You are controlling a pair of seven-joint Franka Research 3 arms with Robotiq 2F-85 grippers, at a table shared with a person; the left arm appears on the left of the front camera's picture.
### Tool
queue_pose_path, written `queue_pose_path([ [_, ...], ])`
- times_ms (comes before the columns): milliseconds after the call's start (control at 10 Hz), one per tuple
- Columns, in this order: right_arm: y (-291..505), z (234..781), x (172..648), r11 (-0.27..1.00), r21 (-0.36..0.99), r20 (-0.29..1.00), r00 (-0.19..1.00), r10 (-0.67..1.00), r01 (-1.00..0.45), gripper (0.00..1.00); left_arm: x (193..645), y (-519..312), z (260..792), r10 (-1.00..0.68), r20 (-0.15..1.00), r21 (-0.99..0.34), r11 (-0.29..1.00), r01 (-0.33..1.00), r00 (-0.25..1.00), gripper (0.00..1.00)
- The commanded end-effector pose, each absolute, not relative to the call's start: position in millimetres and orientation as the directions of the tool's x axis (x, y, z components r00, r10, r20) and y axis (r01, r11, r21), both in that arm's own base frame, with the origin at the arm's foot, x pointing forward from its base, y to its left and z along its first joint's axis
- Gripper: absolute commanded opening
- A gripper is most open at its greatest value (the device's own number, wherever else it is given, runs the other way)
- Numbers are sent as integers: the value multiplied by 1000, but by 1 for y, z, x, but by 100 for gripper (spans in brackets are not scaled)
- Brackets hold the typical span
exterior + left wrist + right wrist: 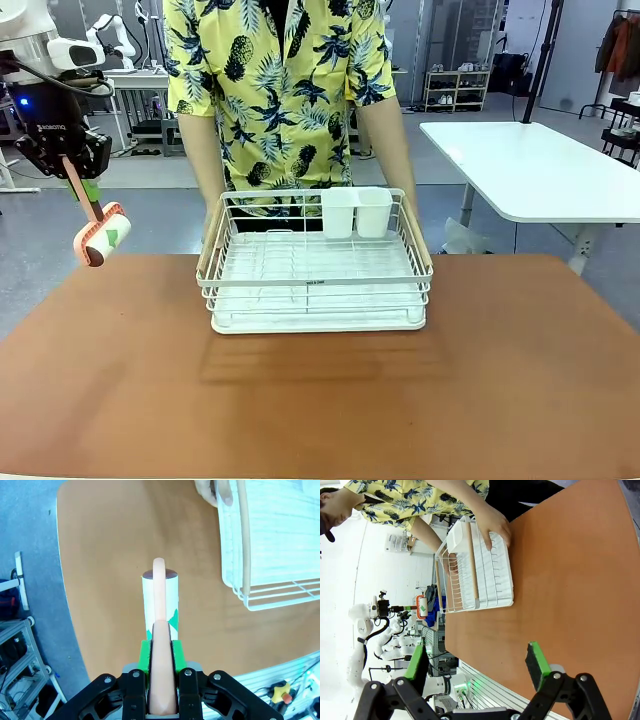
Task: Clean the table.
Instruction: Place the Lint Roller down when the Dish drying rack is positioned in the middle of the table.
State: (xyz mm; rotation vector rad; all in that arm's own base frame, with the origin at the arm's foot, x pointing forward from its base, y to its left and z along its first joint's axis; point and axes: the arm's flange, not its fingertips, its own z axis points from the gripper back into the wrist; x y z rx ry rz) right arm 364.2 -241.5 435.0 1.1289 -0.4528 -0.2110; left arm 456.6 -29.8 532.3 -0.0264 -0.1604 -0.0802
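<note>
Hovering left gripper (90,195) pinches lint roller (101,236) — above table (320,400) | right gripper (480,662) spread

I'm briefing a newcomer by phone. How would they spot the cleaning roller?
Start at the reddish-brown table with the white wire rack. Look above its far left corner: the left tool is shut on the lint roller, the one peach-handled thing with a white-and-green roll.

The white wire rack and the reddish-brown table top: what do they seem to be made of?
The white wire rack looks like thin metal wire with a white coating, judging by its fine, even bars; the pale tan side handles may be wood. The reddish-brown table top looks like a smooth matte laminate or painted board: flat colour, no grain, only soft reflections. Neither material is certain from the pictures.
</note>
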Motion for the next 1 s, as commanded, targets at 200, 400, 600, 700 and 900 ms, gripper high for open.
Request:
queue_pose_path([
  [200, -241, 437, 362, 414, 907, 250, 890, -382, -77, 100, 457, -28, 539, -75, 147, 0, 997, 76, 986, 21],
  [400, -241, 437, 362, 414, 907, 250, 890, -382, -77, 100, 457, -28, 539, -75, 147, 0, 997, 76, 986, 21],
  [600, -241, 437, 362, 414, 907, 250, 890, -382, -77, 100, 457, -28, 539, -75, 147, 0, 997, 76, 986, 21],
  [700, -241, 437, 362, 414, 907, 250, 890, -382, -77, 100, 457, -28, 539, -75, 147, 0, 997, 76, 986, 21],
  [900, -241, 437, 362, 414, 907, 250, 890, -382, -77, 100, 457, -28, 539, -75, 147, 0, 997, 76, 986, 21],
])
